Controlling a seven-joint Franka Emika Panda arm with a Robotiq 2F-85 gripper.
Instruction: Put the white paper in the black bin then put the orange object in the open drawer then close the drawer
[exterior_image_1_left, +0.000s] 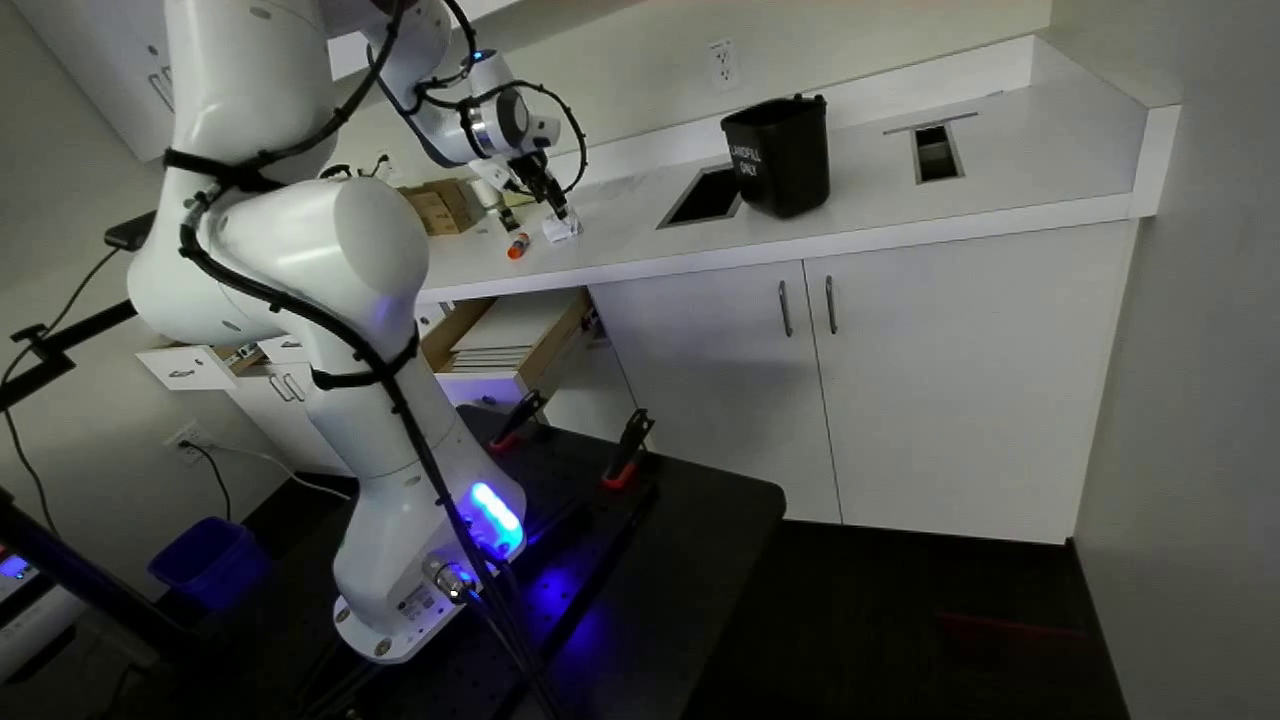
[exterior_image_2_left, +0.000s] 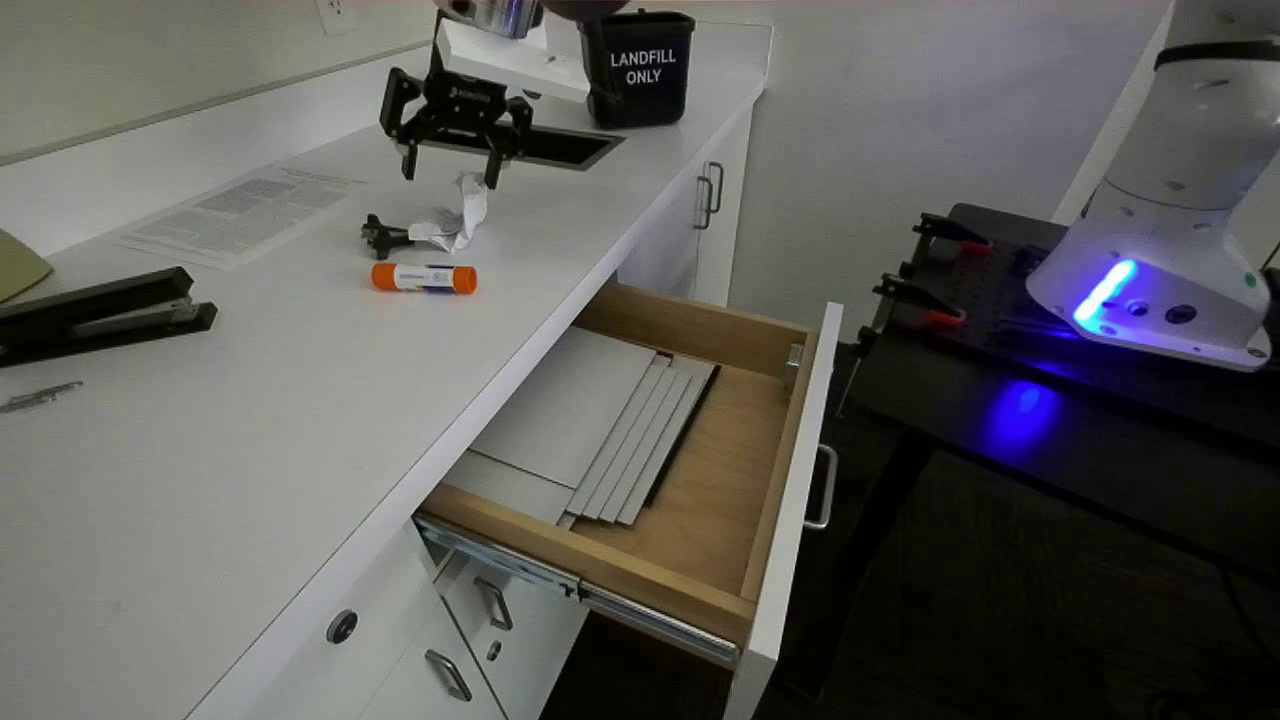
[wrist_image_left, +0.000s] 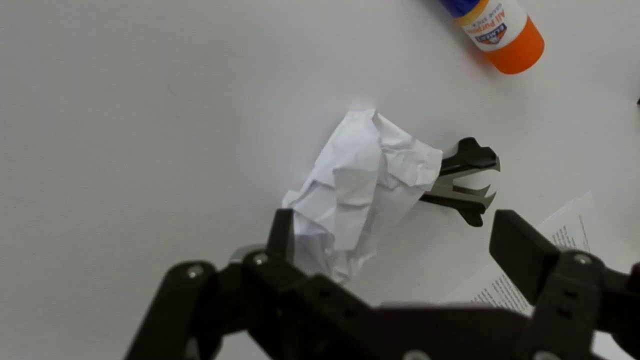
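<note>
The crumpled white paper (wrist_image_left: 357, 185) lies on the counter, partly over a black staple remover (wrist_image_left: 462, 182). It also shows in both exterior views (exterior_image_1_left: 562, 228) (exterior_image_2_left: 462, 215). My gripper (exterior_image_2_left: 450, 172) is open and empty above the counter, near the paper; in the wrist view its fingers (wrist_image_left: 392, 225) are wide apart and one overlaps the paper's edge. The orange object is an orange-capped glue stick (exterior_image_2_left: 424, 278) lying beside the paper, also in the wrist view (wrist_image_left: 515, 50). The black bin (exterior_image_1_left: 785, 160) stands upright on the counter; its inside is hidden. The drawer (exterior_image_2_left: 740, 430) is open.
The drawer holds several flat light panels (exterior_image_2_left: 570, 400). A black stapler (exterior_image_2_left: 100, 310), a pen (exterior_image_2_left: 40, 397) and printed sheets (exterior_image_2_left: 240, 210) lie on the counter. A dark rectangular opening (exterior_image_1_left: 705, 195) is beside the bin. A cardboard box (exterior_image_1_left: 440, 207) stands behind the arm.
</note>
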